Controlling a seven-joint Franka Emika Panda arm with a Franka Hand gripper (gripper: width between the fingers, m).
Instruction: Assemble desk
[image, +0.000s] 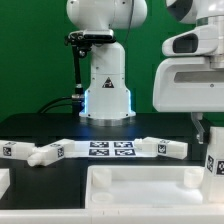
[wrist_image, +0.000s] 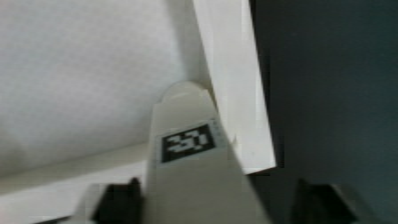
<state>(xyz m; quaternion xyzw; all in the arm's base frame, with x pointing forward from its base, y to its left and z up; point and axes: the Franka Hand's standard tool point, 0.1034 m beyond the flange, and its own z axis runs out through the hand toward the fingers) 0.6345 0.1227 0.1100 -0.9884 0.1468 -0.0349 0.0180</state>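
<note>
Bright even light; white tray (image: 140, 195) blown-out in ext. view; wrist view soft, blurry.

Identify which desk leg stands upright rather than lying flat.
The leg at the exterior view's far right edge, between the jaws: it stands upright, while the other legs lie flat on the table beside the marker board.

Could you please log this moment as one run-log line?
gripper: closing on leg | leg: upright, tip near tray rim | other legs: lying either side of marker board

Green backdrop (image: 30, 50) and marker board (image: 110, 150) suggest a lab.
</note>
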